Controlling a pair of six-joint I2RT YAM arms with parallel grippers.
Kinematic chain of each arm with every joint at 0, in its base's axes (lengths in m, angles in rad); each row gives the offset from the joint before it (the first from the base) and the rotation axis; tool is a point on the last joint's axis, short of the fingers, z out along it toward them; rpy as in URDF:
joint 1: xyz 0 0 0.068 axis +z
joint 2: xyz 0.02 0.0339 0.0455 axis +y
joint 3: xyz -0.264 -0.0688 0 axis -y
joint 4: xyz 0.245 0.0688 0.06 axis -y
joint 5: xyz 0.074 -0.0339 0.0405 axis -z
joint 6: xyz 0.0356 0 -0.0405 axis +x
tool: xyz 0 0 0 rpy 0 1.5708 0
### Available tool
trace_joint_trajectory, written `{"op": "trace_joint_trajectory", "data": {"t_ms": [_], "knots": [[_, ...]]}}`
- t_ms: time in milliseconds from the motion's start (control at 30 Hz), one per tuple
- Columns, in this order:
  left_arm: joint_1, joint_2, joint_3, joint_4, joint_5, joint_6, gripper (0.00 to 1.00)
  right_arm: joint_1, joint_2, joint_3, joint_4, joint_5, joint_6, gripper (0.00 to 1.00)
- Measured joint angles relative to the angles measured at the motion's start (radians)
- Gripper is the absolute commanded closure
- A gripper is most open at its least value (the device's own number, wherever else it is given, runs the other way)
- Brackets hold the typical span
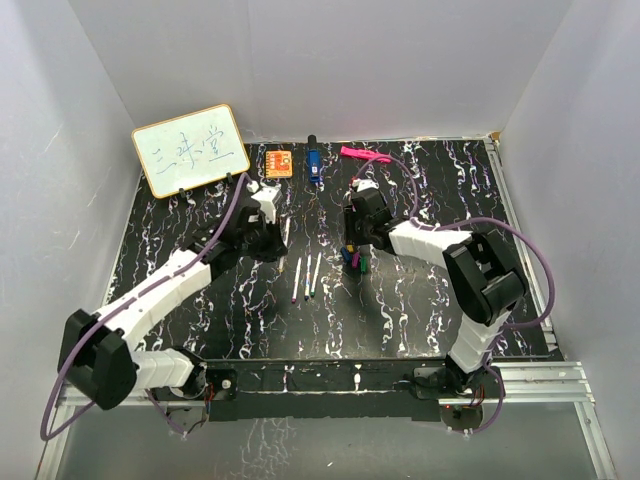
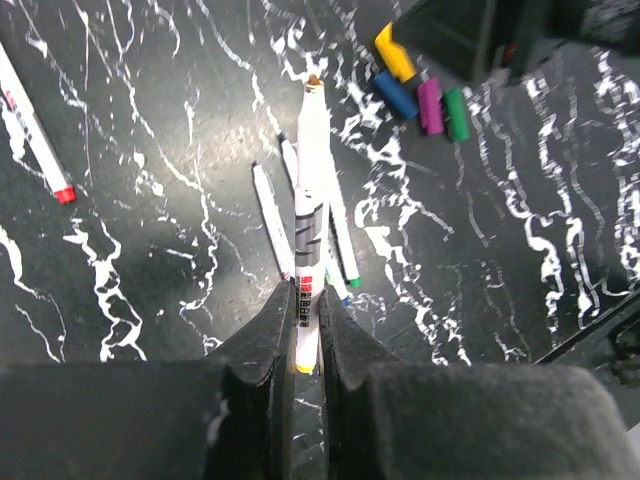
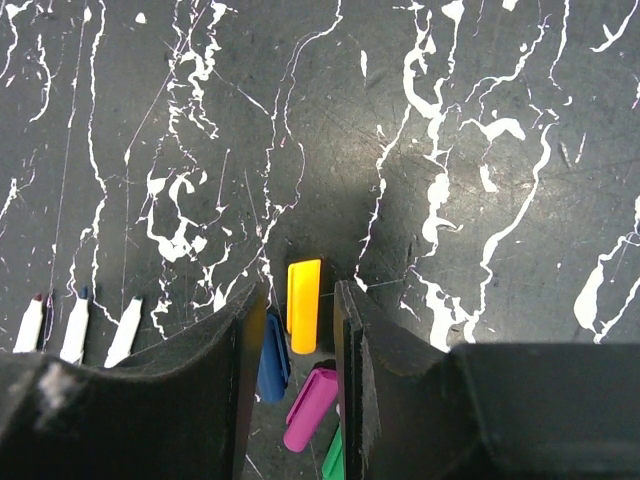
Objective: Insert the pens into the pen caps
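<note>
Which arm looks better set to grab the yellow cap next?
The right: the right gripper, open, straddles the yellow cap, while the left gripper is shut on a pen.

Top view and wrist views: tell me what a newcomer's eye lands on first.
The whiteboard with handwriting at the far-left corner stands out against the black marbled table. The left gripper clamps a white pen over three others, and the right gripper straddles a yellow cap.
</note>
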Motion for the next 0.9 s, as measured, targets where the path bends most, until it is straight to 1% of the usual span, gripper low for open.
{"op": "trace_joint_trajectory", "data": {"t_ms": [200,367,700,900], "knots": [[0.0,-0.072,-0.023,0.093,0.016,-0.019,1.0,0.008,0.045,0.021,-0.003,0.024,0.0,0.68],[0.0,-0.067,-0.023,0.111,0.031,-0.031,1.0,0.017,0.081,0.029,-0.006,0.049,0.0,0.68],[0.0,-0.046,-0.023,0.134,0.059,-0.047,1.0,0.031,0.082,0.032,-0.016,0.076,0.001,0.69],[0.0,-0.024,-0.023,0.134,0.08,-0.047,1.0,0.045,0.082,0.032,-0.029,0.111,0.004,0.78]]}}
